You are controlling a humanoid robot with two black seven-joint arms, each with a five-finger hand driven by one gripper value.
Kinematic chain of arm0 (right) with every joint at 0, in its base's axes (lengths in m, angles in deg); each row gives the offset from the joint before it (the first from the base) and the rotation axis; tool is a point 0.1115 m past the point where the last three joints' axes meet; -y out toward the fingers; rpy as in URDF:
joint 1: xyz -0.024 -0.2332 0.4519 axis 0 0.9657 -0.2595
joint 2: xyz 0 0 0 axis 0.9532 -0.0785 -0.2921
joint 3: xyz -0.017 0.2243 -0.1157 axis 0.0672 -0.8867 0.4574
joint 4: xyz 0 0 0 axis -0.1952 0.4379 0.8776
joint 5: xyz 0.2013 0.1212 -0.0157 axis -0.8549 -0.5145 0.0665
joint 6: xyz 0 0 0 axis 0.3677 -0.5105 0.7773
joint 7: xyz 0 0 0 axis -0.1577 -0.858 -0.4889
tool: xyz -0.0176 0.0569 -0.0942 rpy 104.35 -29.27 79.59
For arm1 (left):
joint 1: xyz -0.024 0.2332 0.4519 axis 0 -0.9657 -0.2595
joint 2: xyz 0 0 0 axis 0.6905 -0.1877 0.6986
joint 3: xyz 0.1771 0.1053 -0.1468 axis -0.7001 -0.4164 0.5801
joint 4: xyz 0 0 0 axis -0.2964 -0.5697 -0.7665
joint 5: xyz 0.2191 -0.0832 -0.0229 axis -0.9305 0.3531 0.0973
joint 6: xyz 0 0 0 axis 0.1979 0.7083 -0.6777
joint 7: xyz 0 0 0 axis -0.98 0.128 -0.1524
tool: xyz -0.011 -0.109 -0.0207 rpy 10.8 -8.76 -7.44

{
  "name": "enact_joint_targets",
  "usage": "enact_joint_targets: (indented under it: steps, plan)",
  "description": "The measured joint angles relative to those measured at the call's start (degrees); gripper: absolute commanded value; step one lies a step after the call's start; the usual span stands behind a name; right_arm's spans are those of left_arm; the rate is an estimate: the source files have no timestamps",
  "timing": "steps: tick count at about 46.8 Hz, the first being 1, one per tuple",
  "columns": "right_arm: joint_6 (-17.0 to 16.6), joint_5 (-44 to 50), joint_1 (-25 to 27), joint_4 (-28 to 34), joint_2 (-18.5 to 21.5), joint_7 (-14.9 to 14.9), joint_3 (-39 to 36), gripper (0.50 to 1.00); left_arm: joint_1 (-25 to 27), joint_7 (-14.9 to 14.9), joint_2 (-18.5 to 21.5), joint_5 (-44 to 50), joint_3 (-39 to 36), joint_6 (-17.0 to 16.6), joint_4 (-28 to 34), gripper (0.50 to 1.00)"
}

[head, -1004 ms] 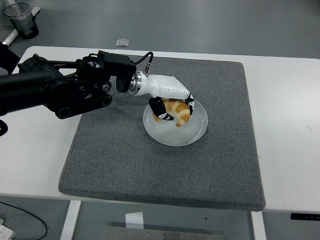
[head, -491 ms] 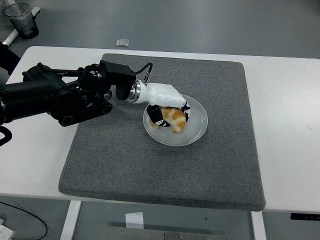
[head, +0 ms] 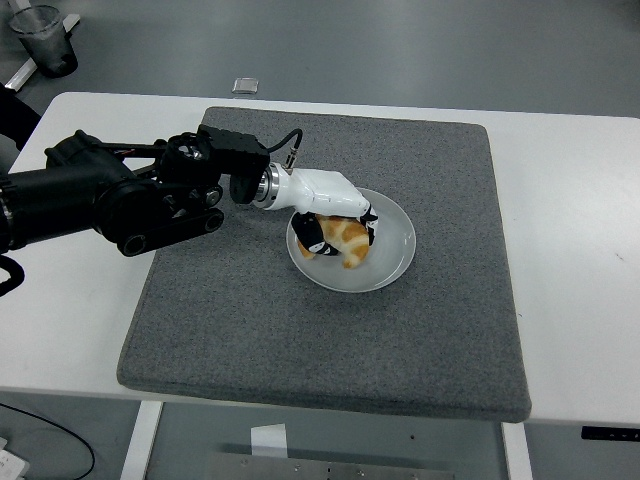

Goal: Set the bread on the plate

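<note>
Left arm [head: 110, 195] reaches in from left edge, forearm near level. Left hand [head: 335, 215] palm down, fingers [head: 314, 235] curled around bread [head: 345, 238].

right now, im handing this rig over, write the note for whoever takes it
Left hand: over the plate, fingers curled around the bread.
Right hand: not in view.
Bread: a croissant, down in the left half of the plate and apparently resting on it. The plate sits on the grey mat.
Done: bread carried to the plate and lowered.
Left: open the fingers, lift the hand clear, check the bread stays put.
</note>
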Motion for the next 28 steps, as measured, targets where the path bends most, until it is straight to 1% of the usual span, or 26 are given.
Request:
enact_joint_targets:
  steps: [23, 28]
  plan:
    - [0.0, 0.0, 0.0, 0.0, 0.0, 0.0, 0.0, 0.932, -1.66, 0.01, 0.0, -1.61, -0.02, -0.17, -0.45, 0.5]
    - [0.0, 0.0, 0.0, 0.0, 0.0, 0.0, 0.0, 0.932, -1.68, 0.01, -0.07, -1.69, -0.03, -1.02, -0.6, 0.5]
